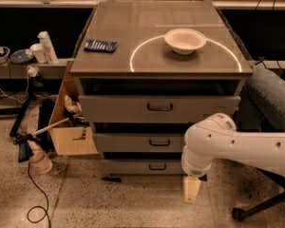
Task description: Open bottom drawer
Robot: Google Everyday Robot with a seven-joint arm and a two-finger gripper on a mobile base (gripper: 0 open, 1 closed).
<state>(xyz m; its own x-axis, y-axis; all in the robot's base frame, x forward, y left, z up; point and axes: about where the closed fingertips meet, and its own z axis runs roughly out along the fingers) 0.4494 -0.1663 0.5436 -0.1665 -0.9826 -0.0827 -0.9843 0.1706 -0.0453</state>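
Observation:
The bottom drawer [137, 167] is the lowest, narrowest grey front of the cabinet, with a small black loop handle [157, 166] at its centre. Its front sits about flush under the middle drawer [133, 143], and no tray shows. My gripper [191, 189] hangs from the white arm [237, 146], which comes in from the right. The gripper is low, just above the floor, in front of and to the right of the bottom drawer's handle, and apart from it.
A top drawer [159, 108] sits under the cabinet top, which holds a white bowl [185, 40] and a dark blue packet [100, 45]. A cardboard box [71, 137], cables and bottles lie left. A chair base [261, 208] stands right.

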